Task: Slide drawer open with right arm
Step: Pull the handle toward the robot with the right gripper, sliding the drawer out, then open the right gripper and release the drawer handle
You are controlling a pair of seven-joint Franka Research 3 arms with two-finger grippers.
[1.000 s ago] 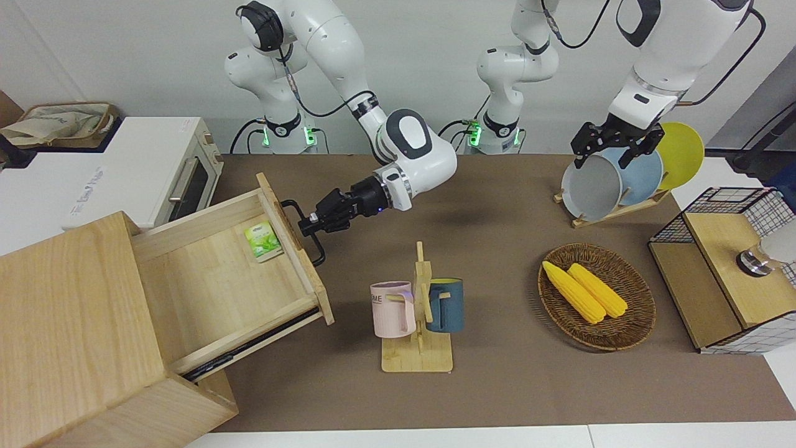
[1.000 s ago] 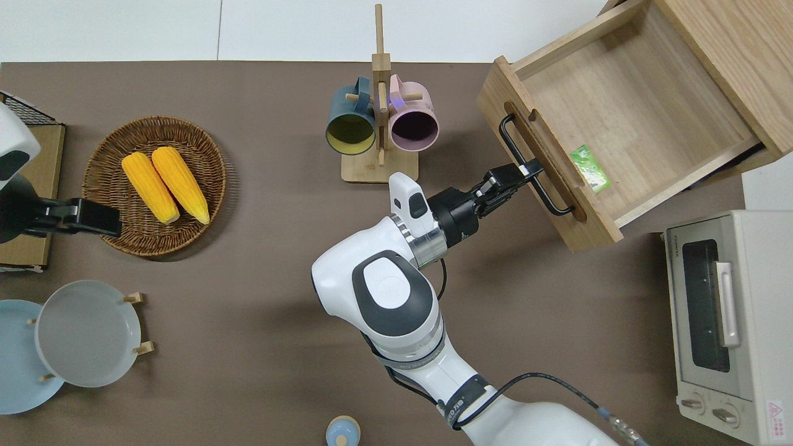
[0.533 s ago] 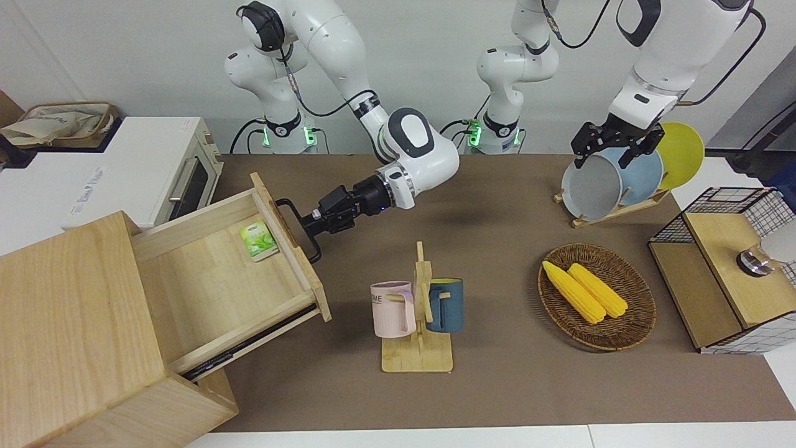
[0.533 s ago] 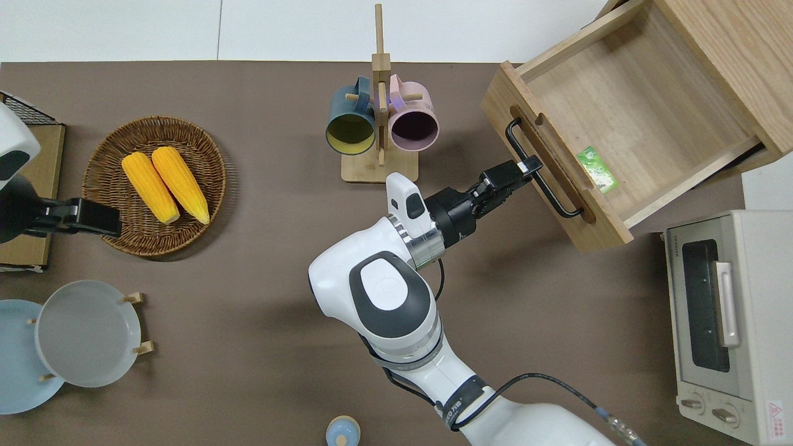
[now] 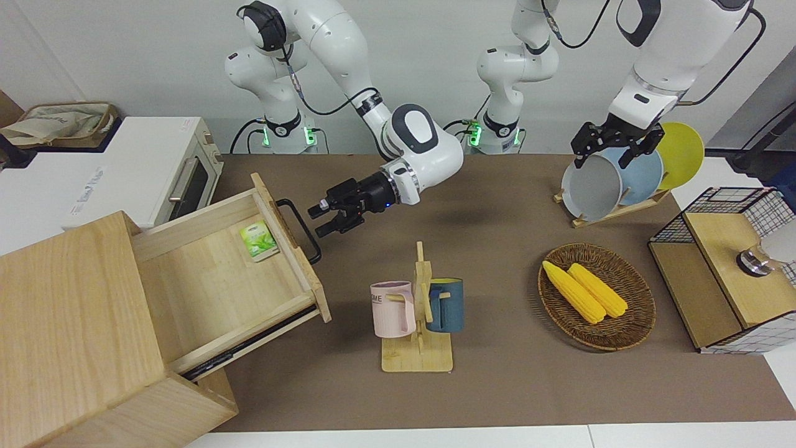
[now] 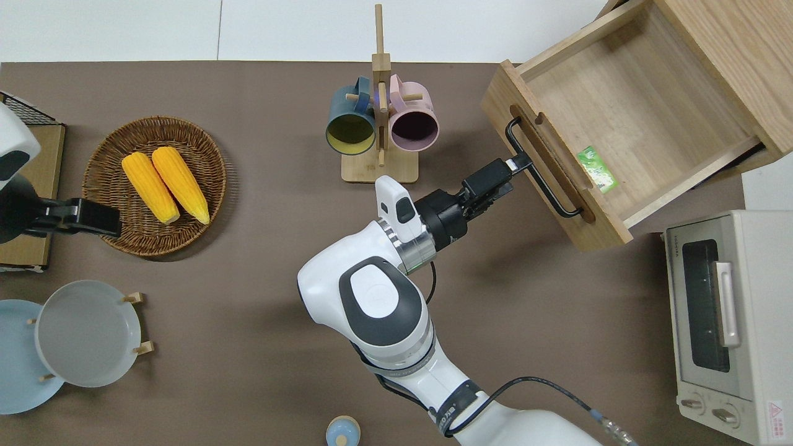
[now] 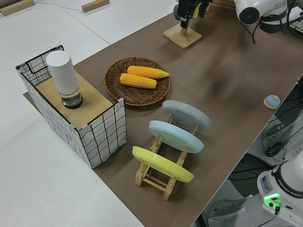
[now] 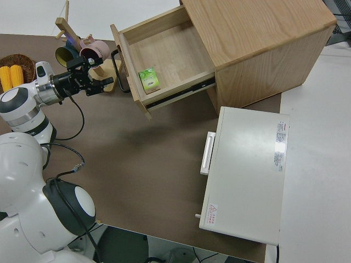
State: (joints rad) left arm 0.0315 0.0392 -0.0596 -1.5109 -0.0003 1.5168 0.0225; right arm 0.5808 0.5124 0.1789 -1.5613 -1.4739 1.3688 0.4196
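Observation:
The drawer [image 5: 217, 280] of the pale-wood box [image 5: 68, 323] stands pulled far out at the right arm's end of the table. A green packet [image 5: 258, 239] lies inside it. Its black bar handle [image 5: 305, 231] is free. My right gripper [image 5: 322, 222] is open and empty, just off the handle, with its fingertips pointing at it. The overhead view shows the gripper [image 6: 509, 174] seeming to touch the handle [image 6: 540, 179]. The right side view shows the gripper [image 8: 105, 84] close beside the handle and apart from it. My left arm is parked, and its gripper [image 5: 612, 149] is open.
A white toaster oven [image 5: 124, 168] stands beside the box, nearer to the robots. A mug rack [image 5: 418, 311] with two mugs stands mid-table. A basket of corn [image 5: 640, 323], a plate rack [image 5: 615, 180] and a wire-mesh cabinet [image 5: 727, 267] are toward the left arm's end.
My right gripper has let go of the handle, opened, and drawn back a little toward mid-table. The drawer shifted slightly while held and now rests still.

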